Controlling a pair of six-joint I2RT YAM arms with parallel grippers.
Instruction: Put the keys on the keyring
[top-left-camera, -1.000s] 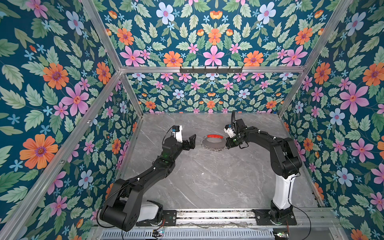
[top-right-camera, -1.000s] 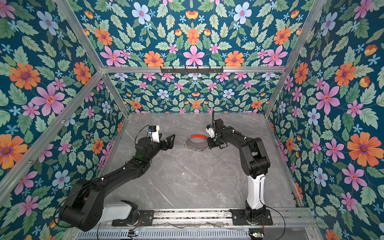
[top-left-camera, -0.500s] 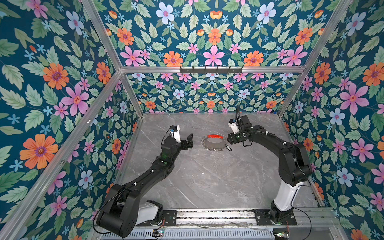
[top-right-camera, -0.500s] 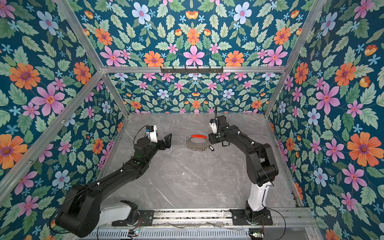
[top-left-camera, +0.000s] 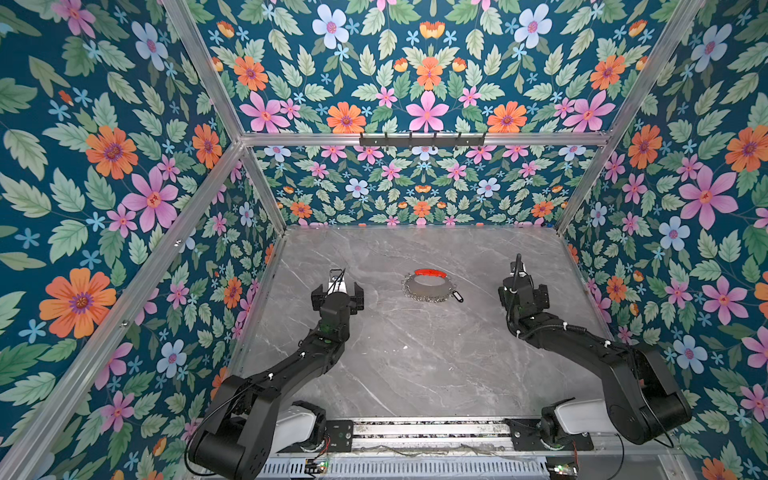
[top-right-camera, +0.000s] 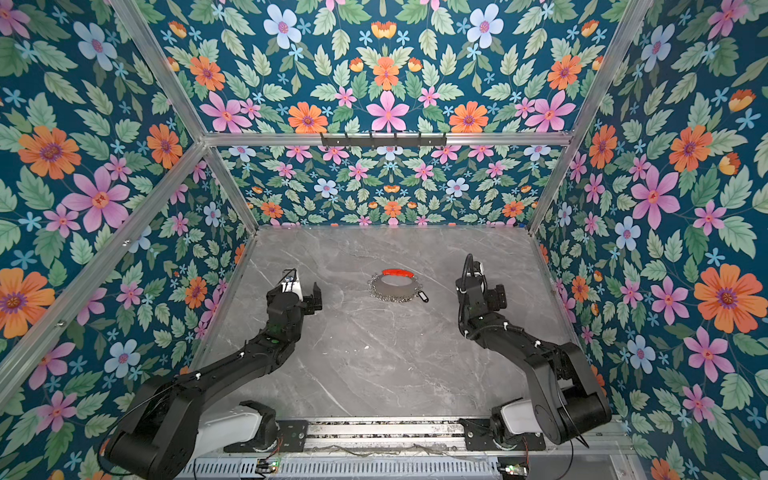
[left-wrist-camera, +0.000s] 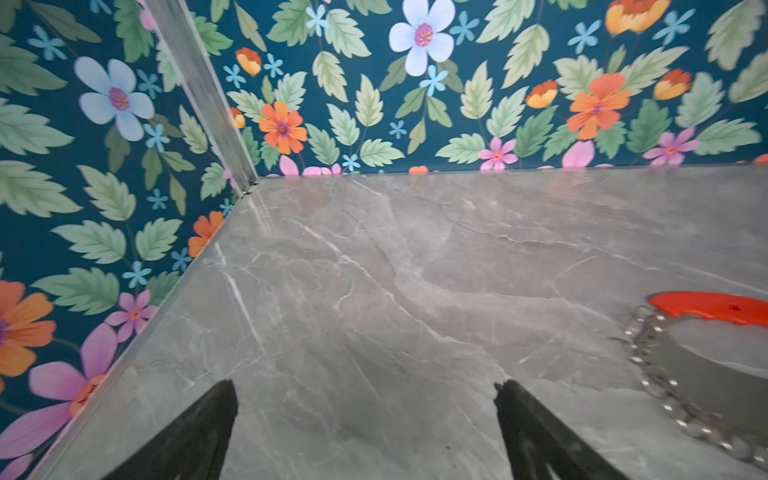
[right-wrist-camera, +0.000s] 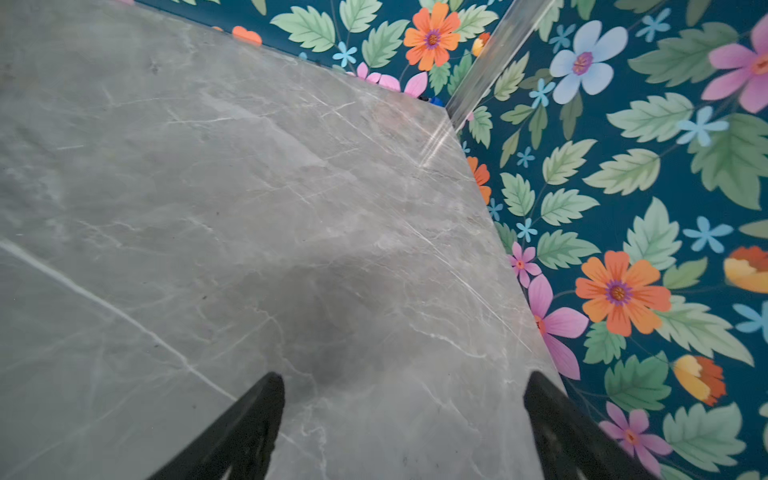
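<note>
The keyring (top-left-camera: 428, 298) lies flat on the grey marble table (top-left-camera: 415, 357) mid-way back, its red bar (top-left-camera: 430, 273) on the far arc; both top views show it (top-right-camera: 392, 299). The keys, a small black fob (top-left-camera: 458, 296) (top-right-camera: 422, 296), rest against the ring's right side; I cannot tell whether the fob is hooked on. My left gripper (top-left-camera: 337, 291) (left-wrist-camera: 365, 392) stands open left of the ring, with the loops (left-wrist-camera: 665, 395) at the edge of its wrist view. Open and empty, my right gripper (top-left-camera: 523, 291) (right-wrist-camera: 405, 380) is well right of the ring, over bare table.
Floral walls close in the table on three sides, with aluminium posts in the back corners (top-left-camera: 274, 208). A black hook rack (top-left-camera: 422, 139) hangs on the back rail high above. The arms' bases sit on the front rail (top-left-camera: 428, 430).
My right gripper opened, let go of the black fob beside the ring and drew back to the right. The left gripper pulled back a little to the left.
</note>
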